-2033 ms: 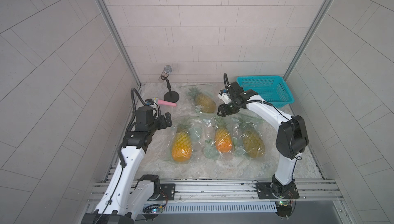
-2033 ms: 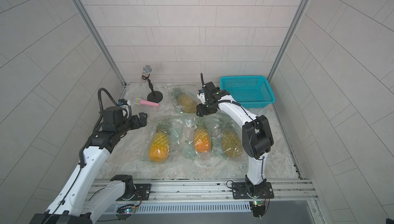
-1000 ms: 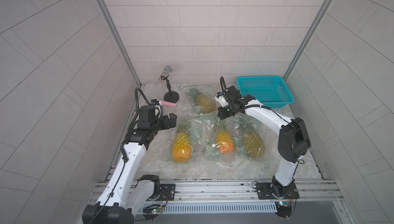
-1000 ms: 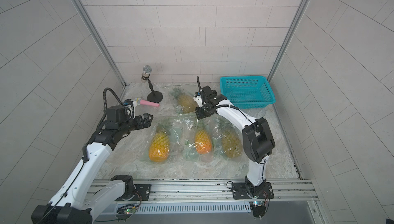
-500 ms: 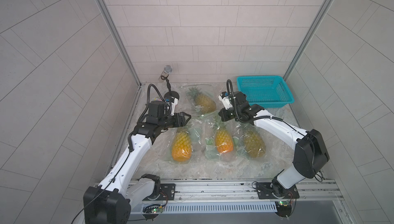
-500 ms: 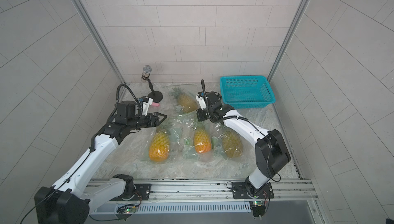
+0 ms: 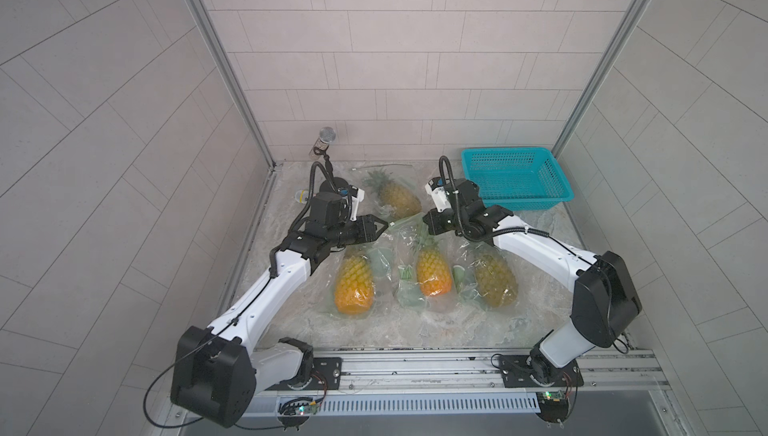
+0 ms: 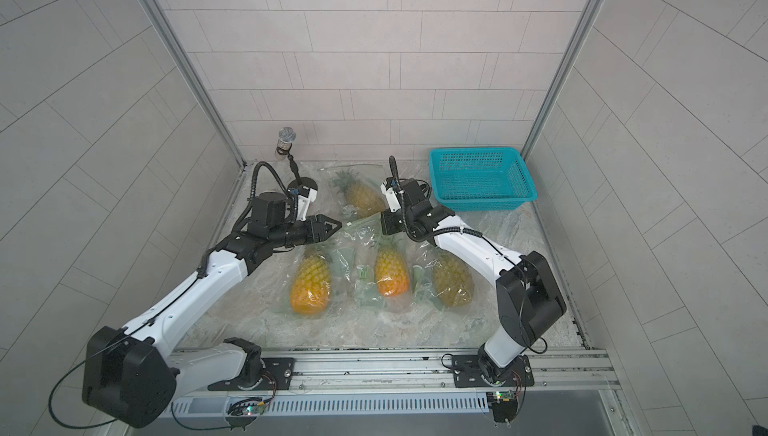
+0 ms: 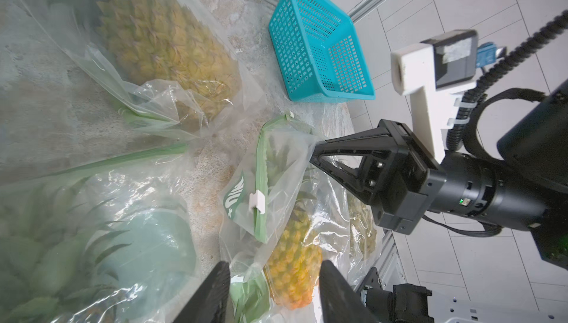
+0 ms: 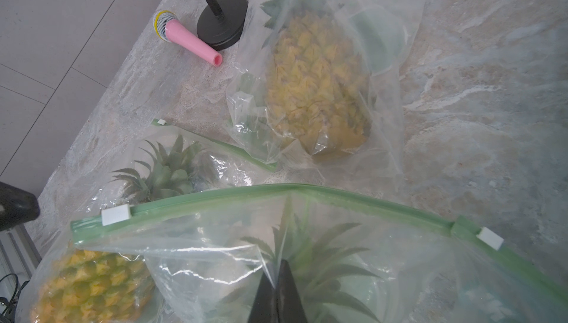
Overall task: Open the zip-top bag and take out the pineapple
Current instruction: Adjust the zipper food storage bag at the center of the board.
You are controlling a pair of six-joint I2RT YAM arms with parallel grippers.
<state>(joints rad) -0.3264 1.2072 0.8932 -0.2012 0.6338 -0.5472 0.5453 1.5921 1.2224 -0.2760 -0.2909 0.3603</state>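
Centrally, the middle zip-top bag (image 7: 411, 238) rests on the table (image 7: 540, 226), its pineapple (image 7: 433, 274) inside; right gripper (image 10: 280, 267) pressed together, pinching the plastic below the green zip (image 10: 276, 190); left gripper (image 9: 275, 266) spread and empty, just beside the zip's end

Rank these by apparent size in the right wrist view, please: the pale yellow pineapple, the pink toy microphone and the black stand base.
1. pale yellow pineapple, clearly largest.
2. black stand base and pink toy microphone: about alike, so left unranked; the microphone looks longer, the base broader.
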